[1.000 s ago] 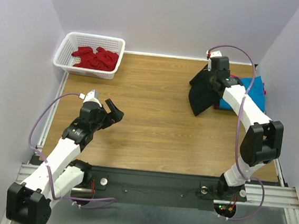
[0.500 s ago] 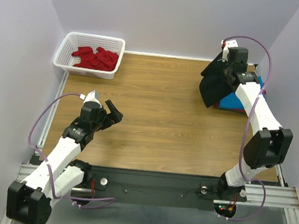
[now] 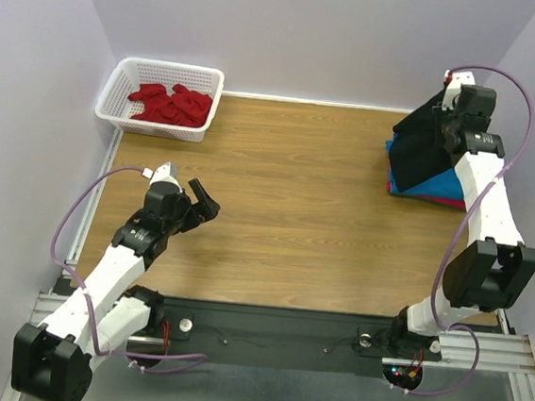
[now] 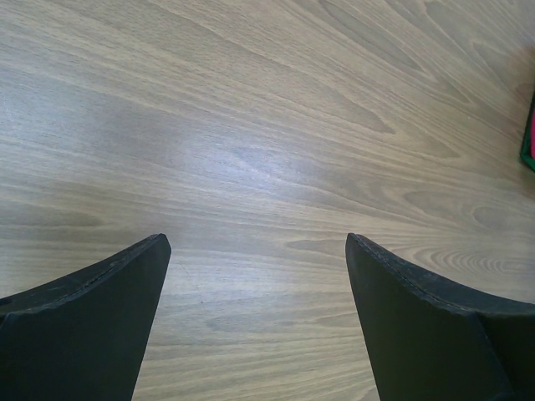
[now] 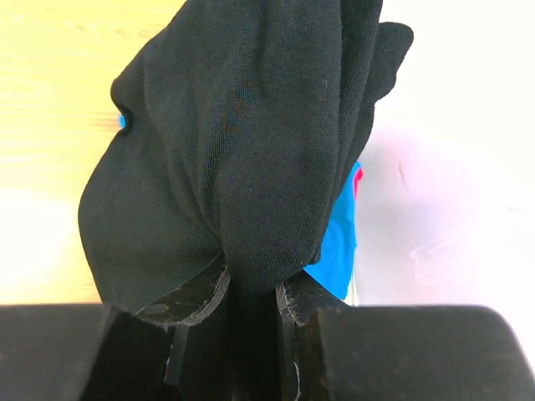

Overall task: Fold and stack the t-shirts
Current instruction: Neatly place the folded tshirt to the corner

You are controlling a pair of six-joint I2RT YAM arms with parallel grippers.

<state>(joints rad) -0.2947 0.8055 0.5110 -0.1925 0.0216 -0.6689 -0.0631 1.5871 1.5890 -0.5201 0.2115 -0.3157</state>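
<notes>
Wood tabletop [image 3: 285, 212], two arms bolted at its near edge. The right arm [image 3: 480, 211] reaches to the far right corner; the left arm [image 3: 120, 253] is bent low over the near left part.

Black t-shirt [image 3: 422, 154]: a bunched fold of it is pinched between the right fingers [image 5: 196, 296], which are clamped on the cloth. The rest spreads out from the right fingers and drapes down toward the tabletop. In the right wrist view the black t-shirt [image 5: 242, 142] fills most of the picture just ahead of the fingertips.

White lattice basket [image 3: 117, 87]: well beyond the left fingers [image 3: 206, 202], at the far left corner, well apart from them.

Turquoise-blue t-shirt [image 3: 444, 187]: flat on the tabletop directly under the right fingers, partly covered by the black cloth. Cannot tell if the black cloth rests on it or only hangs over it.

Red t-shirts [image 3: 171, 103]: piled in the basket, far from both pairs of fingers.

Left fingers [image 4: 84, 334]: spread wide, nothing between them, only bare wood below.

Thin red cloth edge [image 3: 457, 204] peeks from under the turquoise-blue t-shirt, below the right fingers.
</notes>
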